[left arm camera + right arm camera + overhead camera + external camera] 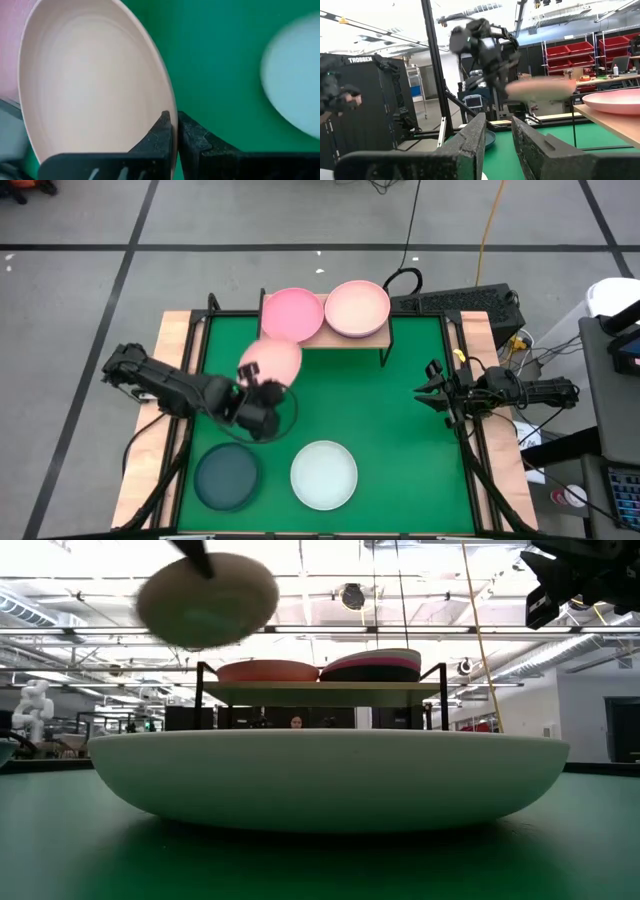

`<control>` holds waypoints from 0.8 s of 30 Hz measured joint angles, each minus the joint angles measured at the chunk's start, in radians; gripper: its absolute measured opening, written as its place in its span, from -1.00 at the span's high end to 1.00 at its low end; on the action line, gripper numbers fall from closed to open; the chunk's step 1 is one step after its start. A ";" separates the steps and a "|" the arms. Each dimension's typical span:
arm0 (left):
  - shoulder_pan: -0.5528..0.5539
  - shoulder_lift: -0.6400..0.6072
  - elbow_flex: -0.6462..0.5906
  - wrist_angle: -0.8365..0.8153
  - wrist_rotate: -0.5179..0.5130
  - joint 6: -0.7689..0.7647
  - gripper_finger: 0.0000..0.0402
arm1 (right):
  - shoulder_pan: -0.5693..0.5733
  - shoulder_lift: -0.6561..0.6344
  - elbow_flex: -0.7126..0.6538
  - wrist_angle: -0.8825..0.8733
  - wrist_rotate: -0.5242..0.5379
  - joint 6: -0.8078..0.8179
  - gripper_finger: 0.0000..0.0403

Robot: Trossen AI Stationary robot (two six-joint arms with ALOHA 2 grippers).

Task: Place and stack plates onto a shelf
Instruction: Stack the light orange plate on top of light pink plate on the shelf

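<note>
My left gripper is shut on a light pink plate, held in the air over the green mat just in front of the shelf. The shelf's wooden top carries a pink plate and a stack topped by a light pink plate. A dark teal plate and a pale mint plate lie flat on the mat near the front edge. My right gripper waits at the mat's right side, open, with nothing between its fingers. My left gripper pinches the light pink plate's rim on the side nearest the arm, one finger inside the plate's hollow and one under its outer wall. The fingers slant down from the near left. The plate is lifted clear and tilted, and reaches out toward the shelf.
The shelf's black wire legs stand on the far part of the mat. The table's wooden side strips and black frame bars border the mat. Free mat lies between the shelf and the two front plates.
</note>
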 joint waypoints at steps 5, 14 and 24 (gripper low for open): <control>0.131 0.000 0.066 0.035 -0.159 0.278 0.94 | 0.000 0.000 0.000 0.000 0.000 0.000 0.60; 0.497 0.011 0.066 0.335 0.020 0.723 0.94 | 0.000 0.000 0.000 0.000 0.000 0.000 0.60; 0.685 0.083 0.066 0.390 0.227 0.805 0.94 | 0.000 0.000 0.000 -0.001 0.000 0.000 0.60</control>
